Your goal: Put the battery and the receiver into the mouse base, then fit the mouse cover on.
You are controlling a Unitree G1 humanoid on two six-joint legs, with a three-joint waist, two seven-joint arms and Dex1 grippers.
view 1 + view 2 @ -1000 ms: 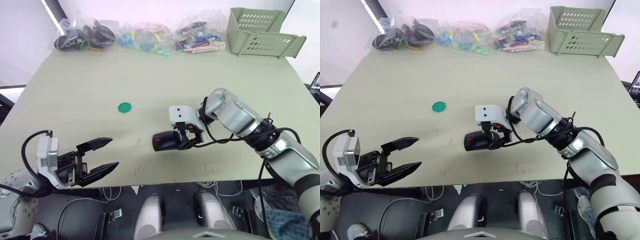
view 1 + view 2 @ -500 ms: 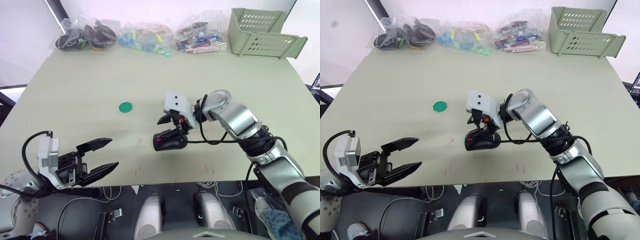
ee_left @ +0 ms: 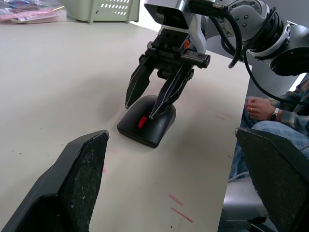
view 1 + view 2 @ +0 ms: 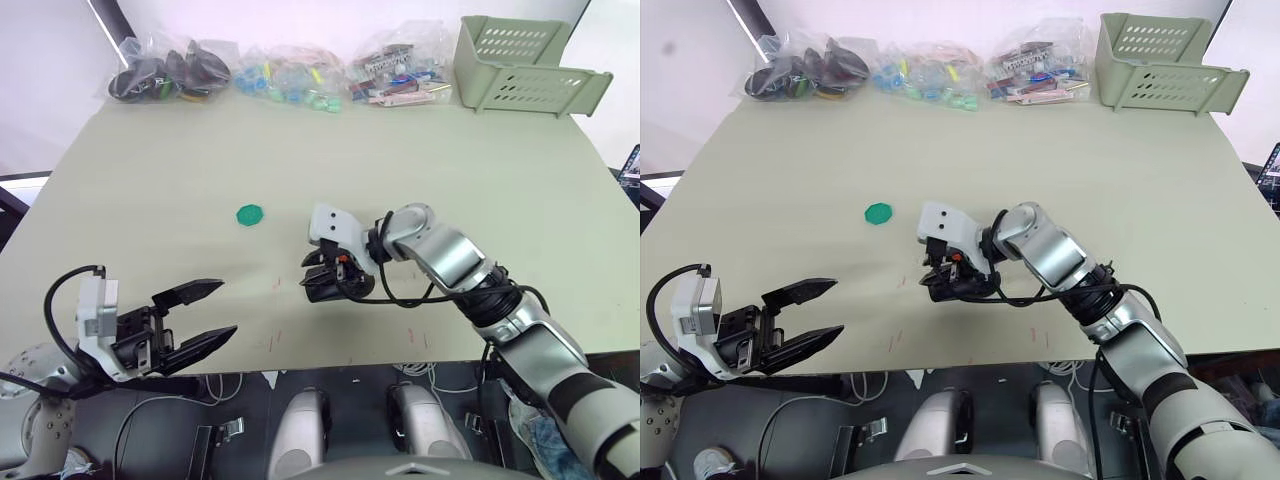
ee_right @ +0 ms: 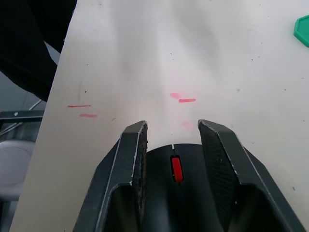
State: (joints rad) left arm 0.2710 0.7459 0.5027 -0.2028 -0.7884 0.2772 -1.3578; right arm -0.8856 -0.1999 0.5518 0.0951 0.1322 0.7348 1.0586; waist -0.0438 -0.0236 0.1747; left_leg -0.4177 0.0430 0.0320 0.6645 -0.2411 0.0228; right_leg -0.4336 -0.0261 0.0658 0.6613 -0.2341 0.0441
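Observation:
The black mouse base (image 3: 147, 126) lies on the table near the front edge, its red part (image 5: 176, 168) facing my left arm. Its top looks smooth and domed, as if the mouse cover sits on it, but I cannot make out a seam. My right gripper (image 3: 141, 109) is partly open and closing above the mouse's red end, fingers (image 5: 135, 145) slanting down on either side of the red part. At the front left, clear of the mouse, my left gripper (image 4: 228, 307) is open and empty. The battery and the receiver are out of view.
A flat green disc (image 4: 249, 214) lies left of the mouse. Clear bags of parts (image 4: 290, 80) line the far edge, with a pale green basket (image 4: 525, 65) at the far right. A person's hand (image 3: 258, 104) rests beyond the table's front edge, at the right.
My right gripper has swung from the mouse's right side to above its red end, fingers now slanting down to the left. The mouse has barely shifted. My left gripper has not moved.

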